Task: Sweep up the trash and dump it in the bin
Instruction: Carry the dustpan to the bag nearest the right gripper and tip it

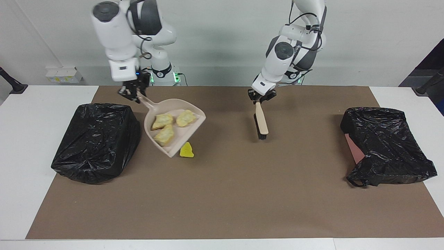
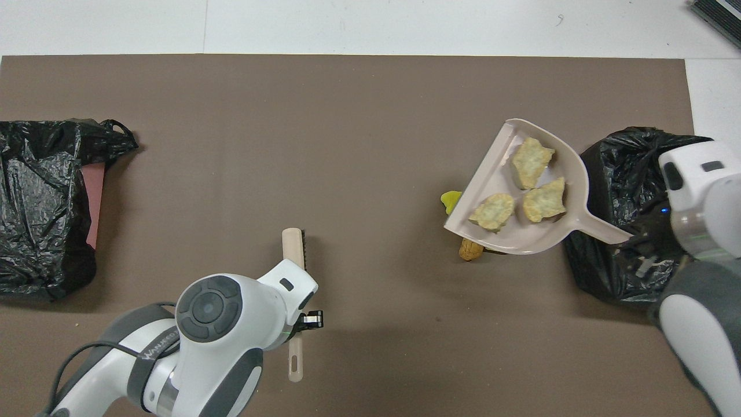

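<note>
While dustpan [image 1: 173, 130] is held aloft, clamped in right claw [image 1: 133, 93], yellow scrap [image 1: 186, 151] lies at its 5 o'clock; bagged bin [image 1: 97, 140] at 9; brush [image 1: 261, 121] clamped in left claw [image 1: 261, 98].

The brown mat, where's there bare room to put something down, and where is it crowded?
Bare: the brown mat along the edge farthest from the robots, and the middle stretch between the brush and the dustpan. Crowded: the right arm's end, where the raised dustpan hangs over yellow scraps beside the black-bagged bin.

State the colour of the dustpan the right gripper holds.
Pale beige dustpan, held by the right gripper; clearest in the facing view.
</note>
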